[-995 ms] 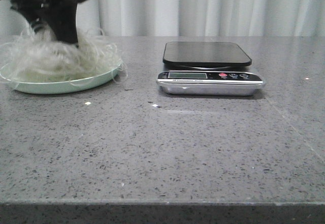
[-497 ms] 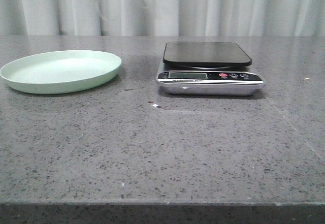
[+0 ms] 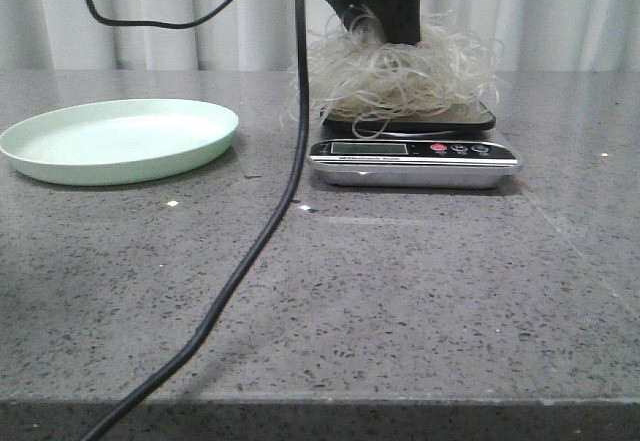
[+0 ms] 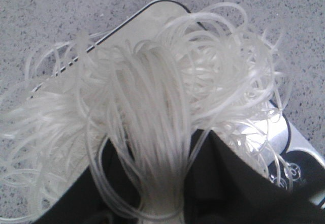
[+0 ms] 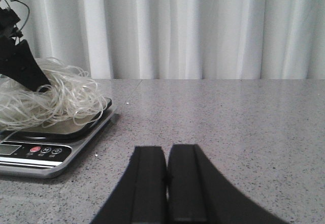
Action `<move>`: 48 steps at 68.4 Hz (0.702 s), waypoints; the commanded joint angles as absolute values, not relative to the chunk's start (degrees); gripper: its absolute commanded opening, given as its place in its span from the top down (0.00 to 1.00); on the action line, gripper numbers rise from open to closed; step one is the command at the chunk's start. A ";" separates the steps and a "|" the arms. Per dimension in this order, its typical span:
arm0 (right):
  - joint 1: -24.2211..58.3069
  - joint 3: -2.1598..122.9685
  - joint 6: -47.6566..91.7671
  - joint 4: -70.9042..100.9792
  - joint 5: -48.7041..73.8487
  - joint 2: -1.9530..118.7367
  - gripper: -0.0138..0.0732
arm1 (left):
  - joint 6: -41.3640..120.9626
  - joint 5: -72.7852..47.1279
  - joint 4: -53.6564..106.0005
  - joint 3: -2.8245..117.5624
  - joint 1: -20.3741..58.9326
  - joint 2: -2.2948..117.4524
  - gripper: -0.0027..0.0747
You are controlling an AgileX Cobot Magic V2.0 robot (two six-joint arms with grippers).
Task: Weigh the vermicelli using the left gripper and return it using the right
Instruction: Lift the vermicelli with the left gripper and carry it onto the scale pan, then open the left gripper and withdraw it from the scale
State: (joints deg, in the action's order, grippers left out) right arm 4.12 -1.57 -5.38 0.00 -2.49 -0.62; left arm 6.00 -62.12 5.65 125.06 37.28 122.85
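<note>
Noodles (image 3: 395, 76) sit on the scale (image 3: 414, 156): a fluffy tangle of thin, translucent whitish strands covering its glossy black, round-cornered platform and spilling past the edges. Left gripper (image 3: 375, 11) (black, matte, thick cable (image 3: 262, 241) trailing across the table) is directly above the scale, fingers (image 4: 244, 183) pinching a bunch of strands. Scale base is brushed silver metal with a grey LCD (image 3: 368, 148), one red and two dark buttons; print is too small to read. Pale green round plate (image 3: 120, 141) lies left of the scale. Right gripper (image 5: 166, 183) is to the scale's right, flat black fingers pressed together. Speckled grey stone-look table (image 3: 400, 291).
</note>
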 commanded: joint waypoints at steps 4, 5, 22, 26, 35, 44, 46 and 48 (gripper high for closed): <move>3.78 -1.11 -5.00 -0.94 -7.41 -1.51 0.65 | 5.80 -58.55 7.54 127.07 37.87 120.07 0.49; 3.78 -1.11 -5.00 -0.94 -7.41 -1.51 0.65 | 5.80 -58.55 7.54 127.07 37.87 120.07 0.45; 3.78 -1.11 -5.00 -0.94 -7.41 -1.51 0.65 | 5.66 -64.48 7.67 134.95 36.98 119.79 0.08; 3.78 -1.11 -5.00 -0.94 -7.41 -1.51 0.65 | 5.66 -66.50 7.53 138.12 36.62 119.38 0.09; 3.78 -1.11 -5.00 -0.94 -7.41 -1.51 0.65 | 5.66 -68.68 7.35 141.28 35.02 116.29 0.19; 3.78 -1.11 -5.00 -0.94 -7.41 -1.51 0.65 | 5.93 -70.05 7.50 141.28 32.70 112.29 0.26; 3.78 -1.11 -5.00 -0.94 -7.41 -1.51 0.65 | 5.91 -70.32 7.68 141.15 32.11 111.49 0.27; 3.78 -1.11 -5.00 -0.94 -7.41 -1.51 0.65 | 5.95 -70.60 8.18 140.91 31.30 110.08 0.28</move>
State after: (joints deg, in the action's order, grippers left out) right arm 4.12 -1.57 -5.38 0.00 -2.49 -0.62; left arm 6.11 -72.11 6.69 139.19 33.11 116.97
